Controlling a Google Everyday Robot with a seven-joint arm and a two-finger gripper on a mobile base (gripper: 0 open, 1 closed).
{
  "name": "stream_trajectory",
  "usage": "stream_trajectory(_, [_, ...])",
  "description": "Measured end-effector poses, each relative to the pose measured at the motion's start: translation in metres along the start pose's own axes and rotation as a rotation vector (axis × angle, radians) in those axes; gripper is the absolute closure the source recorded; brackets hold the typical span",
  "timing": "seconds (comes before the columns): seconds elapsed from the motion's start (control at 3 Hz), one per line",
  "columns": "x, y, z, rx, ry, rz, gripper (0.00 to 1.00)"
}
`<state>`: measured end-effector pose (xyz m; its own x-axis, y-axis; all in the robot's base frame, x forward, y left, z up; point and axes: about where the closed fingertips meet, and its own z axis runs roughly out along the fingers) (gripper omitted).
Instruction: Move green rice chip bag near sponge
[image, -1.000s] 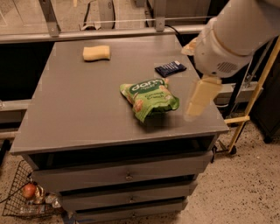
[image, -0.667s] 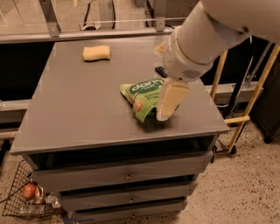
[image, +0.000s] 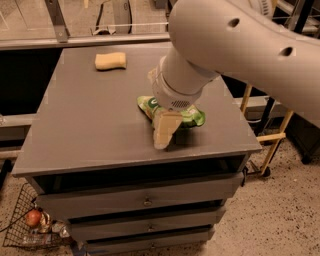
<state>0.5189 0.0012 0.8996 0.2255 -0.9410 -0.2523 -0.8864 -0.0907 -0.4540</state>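
Grey cabinet top — gripper down at front edge of green rice chip bag, grip open — sponge well apart, back-left.

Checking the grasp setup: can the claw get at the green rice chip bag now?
Probably yes: the claw hangs at the front edge of the green rice chip bag, nothing between them.

**Around the grey cabinet**

A grey cabinet fills the middle, with three drawers stacked in its front. At its 7 o'clock a wire basket sits on the speckled floor, holding a round red fruit. A yellow wooden frame stands at 3 o'clock and a metal rail runs at 12 o'clock. The gripper hangs over the cabinet top near its front edge.
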Motion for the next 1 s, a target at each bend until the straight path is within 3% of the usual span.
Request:
stream_trajectory(0.33, [0.018, -0.004, 0.015, -0.002, 0.046, 0.032, 0.0])
stream_trajectory(1.0, [0.068, -0.025, 0.011, 0.052, 0.143, 0.11, 0.0])
